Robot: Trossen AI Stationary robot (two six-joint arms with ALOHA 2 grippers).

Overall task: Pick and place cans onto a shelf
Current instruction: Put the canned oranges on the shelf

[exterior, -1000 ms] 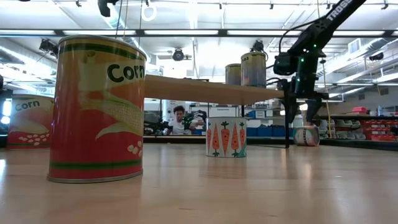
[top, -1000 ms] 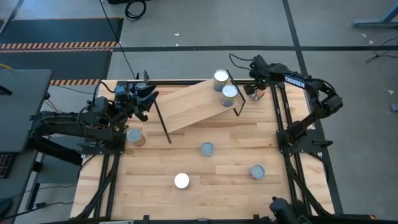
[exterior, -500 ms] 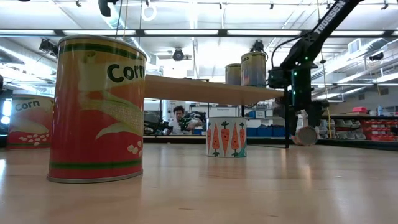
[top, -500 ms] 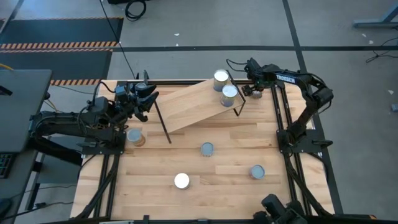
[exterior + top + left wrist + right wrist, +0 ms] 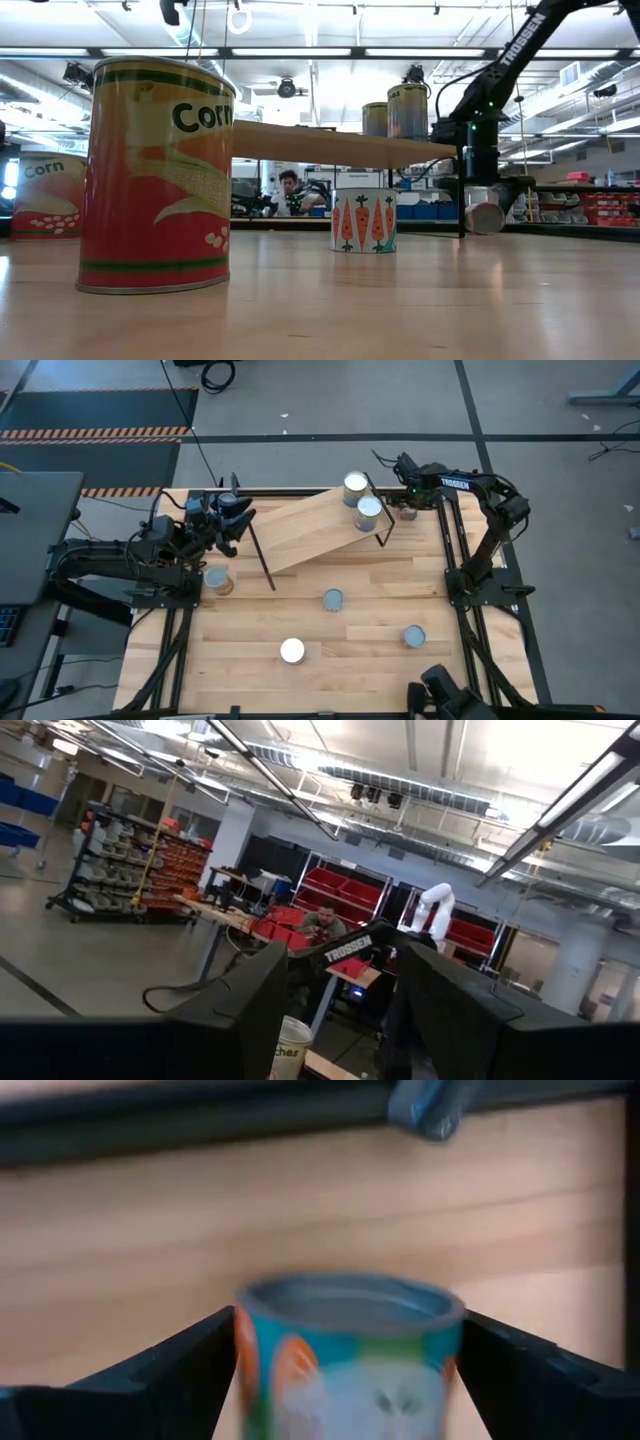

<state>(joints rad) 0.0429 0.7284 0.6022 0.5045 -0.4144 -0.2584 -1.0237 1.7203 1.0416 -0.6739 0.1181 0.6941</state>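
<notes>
Near side of the counter [image 5: 250, 660], loose cans wait. Far right, past the shelf [image 5: 310, 530], the right tool [image 5: 405, 510] is down around a can [image 5: 350, 1350], fingers wide either side, not gripping yet. Next: squeeze, lift. Left tool [image 5: 232, 520] idles far left, half open, empty.

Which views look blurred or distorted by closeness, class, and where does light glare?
Right wrist view: the can between the right gripper's open fingers is soft with blur. Low view: the corn can looms oversized beside the lens; ceiling strip lights glare. High view: even light, sharp.
</notes>
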